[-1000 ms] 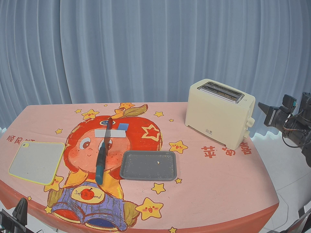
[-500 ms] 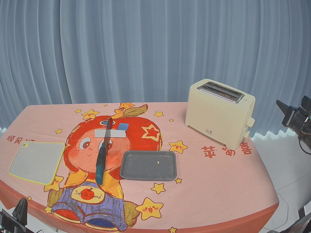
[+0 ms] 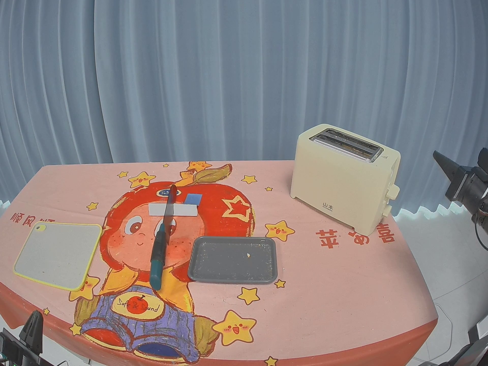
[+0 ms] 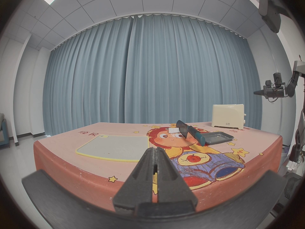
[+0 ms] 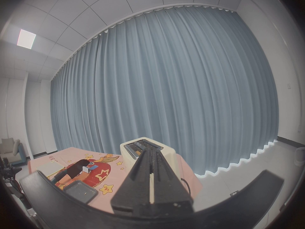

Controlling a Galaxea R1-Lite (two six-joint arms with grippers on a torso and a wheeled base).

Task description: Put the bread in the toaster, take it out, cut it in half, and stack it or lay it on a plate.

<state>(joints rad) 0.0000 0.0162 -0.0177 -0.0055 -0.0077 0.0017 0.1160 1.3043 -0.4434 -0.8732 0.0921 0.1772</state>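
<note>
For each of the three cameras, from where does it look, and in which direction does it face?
Head view: high on the near side, facing forward and down on the table; left gripper at the near left edge, right gripper off the right end.
Left wrist view: low at the near left edge, facing across the cutting board toward the toaster; own jaws shut.
Right wrist view: raised off the right end, facing over the toaster toward the curtain; own jaws shut.
Shared: both wrist views show toaster, knife and tray.

Left gripper (image 4: pixel 155 150): two matte black fingers (image 4: pixel 143 175), tapered like wedges to a narrow tip.
Right gripper (image 5: pixel 149 151): the same black wedge pair is seen.
Right arm (image 3: pixel 470 189): dark casing, with a thin black cable (image 3: pixel 477 229) trailed below.
</note>
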